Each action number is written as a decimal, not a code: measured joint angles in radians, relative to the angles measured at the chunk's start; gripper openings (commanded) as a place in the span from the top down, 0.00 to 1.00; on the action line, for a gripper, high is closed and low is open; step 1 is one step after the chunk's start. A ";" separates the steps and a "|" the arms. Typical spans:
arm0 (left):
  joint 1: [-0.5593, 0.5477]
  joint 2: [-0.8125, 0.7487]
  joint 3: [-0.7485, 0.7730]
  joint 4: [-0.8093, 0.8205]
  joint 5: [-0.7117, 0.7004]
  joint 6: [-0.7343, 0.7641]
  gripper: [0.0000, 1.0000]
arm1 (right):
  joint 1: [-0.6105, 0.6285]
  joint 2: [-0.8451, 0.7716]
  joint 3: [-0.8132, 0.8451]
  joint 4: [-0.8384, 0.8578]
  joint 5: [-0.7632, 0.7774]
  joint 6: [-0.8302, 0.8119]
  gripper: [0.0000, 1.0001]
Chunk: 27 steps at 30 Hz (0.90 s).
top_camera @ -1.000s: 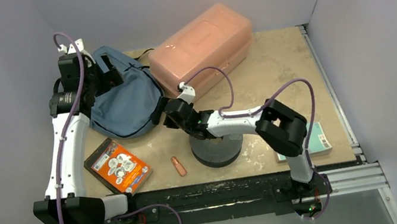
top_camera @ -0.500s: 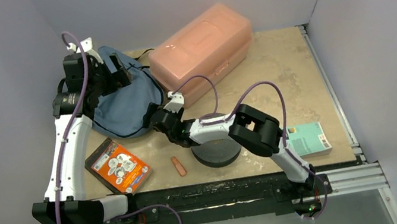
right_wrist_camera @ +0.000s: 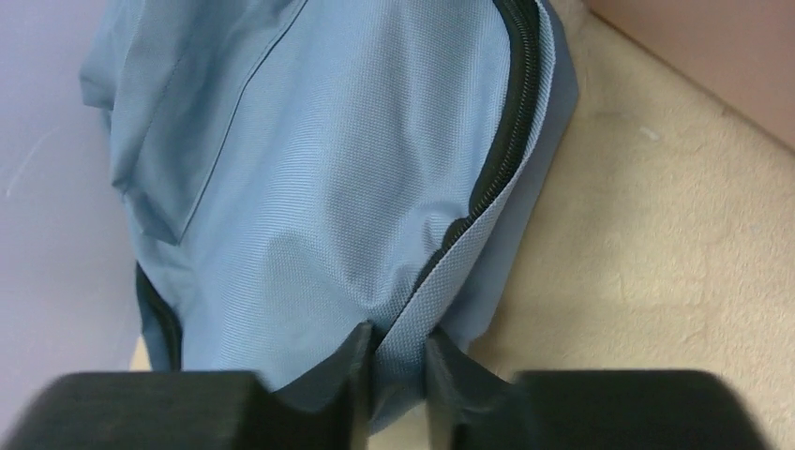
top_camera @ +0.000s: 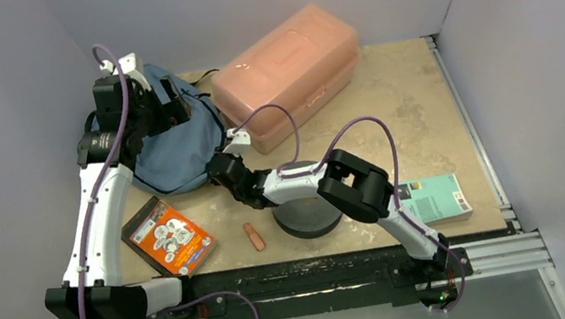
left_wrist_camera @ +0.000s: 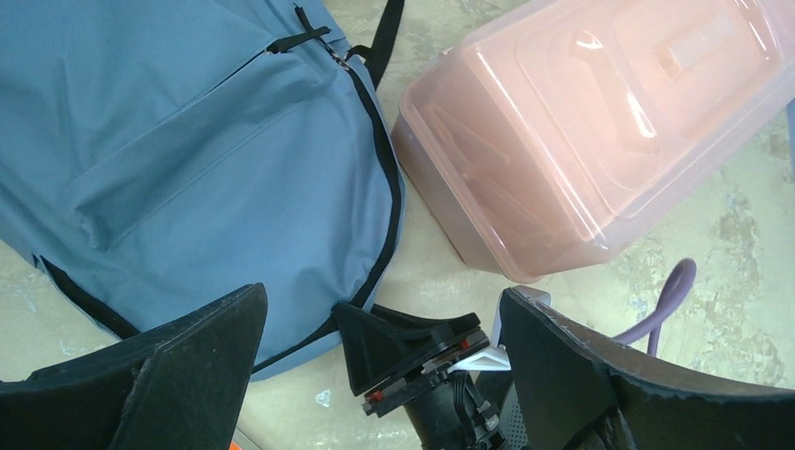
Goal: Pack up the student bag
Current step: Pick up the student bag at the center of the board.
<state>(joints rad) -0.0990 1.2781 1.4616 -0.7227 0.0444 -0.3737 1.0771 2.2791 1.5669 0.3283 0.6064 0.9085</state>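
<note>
The student bag (top_camera: 174, 147) is a slate-blue fabric backpack lying at the back left, its black zipper (right_wrist_camera: 511, 131) running along the right edge. My right gripper (top_camera: 218, 167) sits at the bag's lower right corner, shut on a fold of its blue fabric (right_wrist_camera: 403, 328) beside the zipper. The right wrist view shows that gripper (right_wrist_camera: 398, 352) with the fabric pinched between the jaws. My left gripper (top_camera: 167, 102) hovers above the bag's upper part, open and holding nothing. In the left wrist view it (left_wrist_camera: 380, 309) looks down on the bag (left_wrist_camera: 187, 141) and the right gripper (left_wrist_camera: 412, 352).
A rigid salmon-pink plastic box (top_camera: 285, 65) stands right of the bag, close to it. An orange packet (top_camera: 167, 236), a small brown stick (top_camera: 253, 236) and a dark round disc (top_camera: 307, 211) lie near the front edge. A teal book (top_camera: 435, 199) is at the front right.
My right arm swung left to the bag's lower right corner and its jaws closed on the fabric edge. The left gripper drifted slightly right over the bag, still open.
</note>
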 measured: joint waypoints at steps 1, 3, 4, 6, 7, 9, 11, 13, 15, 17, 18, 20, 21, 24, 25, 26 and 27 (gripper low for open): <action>-0.002 0.000 0.000 0.000 0.000 0.000 0.05 | 0.000 -0.001 0.000 0.003 -0.003 -0.003 1.00; -0.006 0.000 0.000 0.000 0.000 0.000 0.05 | 0.000 -0.011 0.000 -0.003 -0.019 -0.005 1.00; -0.008 0.000 0.000 0.000 -0.002 0.000 0.05 | -0.002 -0.020 0.000 -0.012 -0.026 -0.003 1.00; -0.013 0.000 0.000 -0.001 -0.007 0.000 0.05 | -0.005 -0.047 0.000 -0.031 -0.051 -0.004 1.00; -0.016 -0.001 0.000 -0.005 -0.007 -0.001 0.05 | -0.006 -0.068 0.000 -0.039 -0.066 -0.003 1.00; -0.020 -0.011 0.000 -0.027 -0.006 -0.011 0.04 | -0.012 -0.123 0.000 -0.057 -0.103 0.007 1.00; -0.018 -0.063 -0.029 -0.051 -0.005 -0.032 0.04 | -0.020 -0.192 -0.001 -0.059 -0.153 0.023 1.00; -0.007 -0.166 -0.084 -0.087 -0.007 -0.061 0.01 | -0.029 -0.259 -0.005 -0.050 -0.195 0.040 1.00; 0.005 -0.301 -0.132 -0.143 -0.034 -0.102 0.00 | -0.037 -0.322 -0.023 -0.019 -0.243 0.067 1.00; 0.008 -0.434 -0.164 -0.203 -0.078 -0.149 0.00 | -0.045 -0.370 -0.052 0.032 -0.303 0.101 1.00; 0.008 -0.496 -0.180 -0.229 -0.099 -0.171 0.00 | -0.048 -0.378 -0.060 0.048 -0.323 0.113 1.00; 0.008 -0.591 -0.217 -0.269 -0.135 -0.213 0.00 | -0.051 -0.382 -0.072 0.082 -0.373 0.135 1.00; 0.008 -0.631 -0.251 -0.285 -0.150 -0.232 0.00 | -0.051 -0.380 -0.079 0.092 -0.391 0.144 1.00; 0.010 -0.702 -0.397 -0.289 -0.157 -0.287 0.00 | -0.051 -0.372 -0.112 0.120 -0.443 0.175 1.00; 0.010 -0.715 -0.455 -0.284 -0.153 -0.304 0.00 | -0.051 -0.368 -0.126 0.123 -0.457 0.184 1.00; 0.010 -0.723 -0.513 -0.277 -0.148 -0.324 0.00 | -0.051 -0.367 -0.138 0.123 -0.470 0.191 1.00; 0.010 -0.728 -0.569 -0.268 -0.142 -0.344 0.00 | -0.051 -0.367 -0.153 0.124 -0.477 0.195 1.00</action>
<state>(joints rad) -0.0891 0.5499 0.8928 -0.9905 -0.0975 -0.7177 1.0264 1.9118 1.4143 0.4522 0.1291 1.1034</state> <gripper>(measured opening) 0.998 0.026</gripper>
